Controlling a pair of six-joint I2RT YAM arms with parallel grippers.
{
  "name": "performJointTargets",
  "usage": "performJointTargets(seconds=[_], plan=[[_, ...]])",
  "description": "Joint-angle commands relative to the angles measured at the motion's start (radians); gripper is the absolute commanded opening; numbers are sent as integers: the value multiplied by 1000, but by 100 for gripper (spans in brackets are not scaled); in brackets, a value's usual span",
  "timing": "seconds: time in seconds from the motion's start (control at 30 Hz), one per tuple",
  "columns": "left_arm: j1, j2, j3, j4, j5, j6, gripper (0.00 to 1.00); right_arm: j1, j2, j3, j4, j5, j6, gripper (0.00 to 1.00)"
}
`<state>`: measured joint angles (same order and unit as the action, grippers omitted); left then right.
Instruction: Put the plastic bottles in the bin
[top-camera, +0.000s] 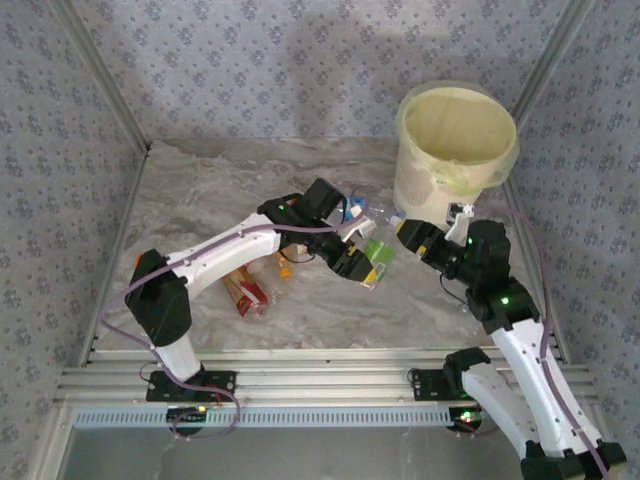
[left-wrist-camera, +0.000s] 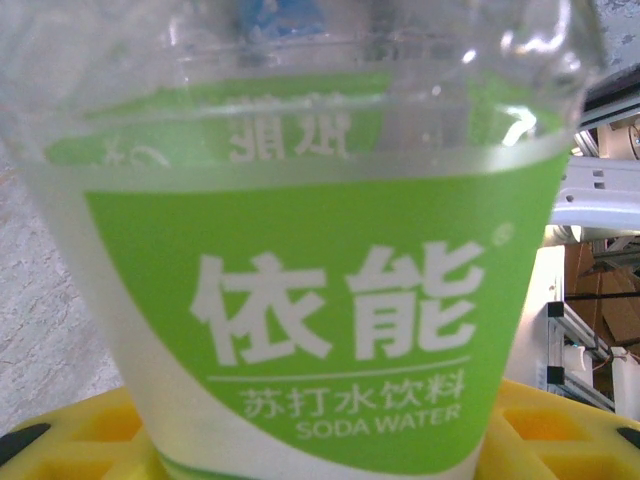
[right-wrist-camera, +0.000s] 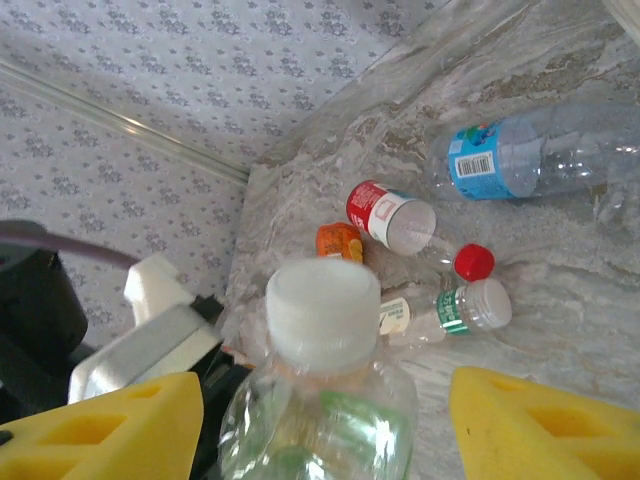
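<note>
1. Green plastic wrap on the clear soda-water bottle is showing white print: "依能" in large characters, then "苏打水饮料" and "SODA WATER" beneath a thin line.
2. The left gripper is pinching this bottle by its labelled body, with the yellow pads pressing in from both sides, and is holding it over the middle of the table.
3. The right gripper is facing the bottle's white cap. Its jaws are spread wide, with the yellow fingertips sitting on either side of the neck and not touching it.
4. The bin is standing at the far right of the table, just beyond the right gripper, with a pale yellow-green bag folding over its rim.
5. Other plastic bottles are lying on the marbled surface:
   - A blue-labelled bottle is carrying a barcode, and its wording is too small to read.
   - A red-labelled bottle is lying near a green-banded bottle.
   - A red cap is lying between those two.
</note>
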<state>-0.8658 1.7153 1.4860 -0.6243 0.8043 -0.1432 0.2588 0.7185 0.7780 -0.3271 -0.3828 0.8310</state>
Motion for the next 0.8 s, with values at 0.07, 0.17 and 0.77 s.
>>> performJointTargets(seconds=[0.07, 0.17, 0.77], plan=[[-2, -55, -2, 21, 23, 14, 54, -2, 65, 56, 54, -26, 2, 65], [-5, -52, -2, 18, 18, 15, 55, -2, 102, 78, 56, -35, -10, 64], [-7, -41, 4, 4, -16, 31, 55, 93, 233, 159, 23, -1, -59, 49]])
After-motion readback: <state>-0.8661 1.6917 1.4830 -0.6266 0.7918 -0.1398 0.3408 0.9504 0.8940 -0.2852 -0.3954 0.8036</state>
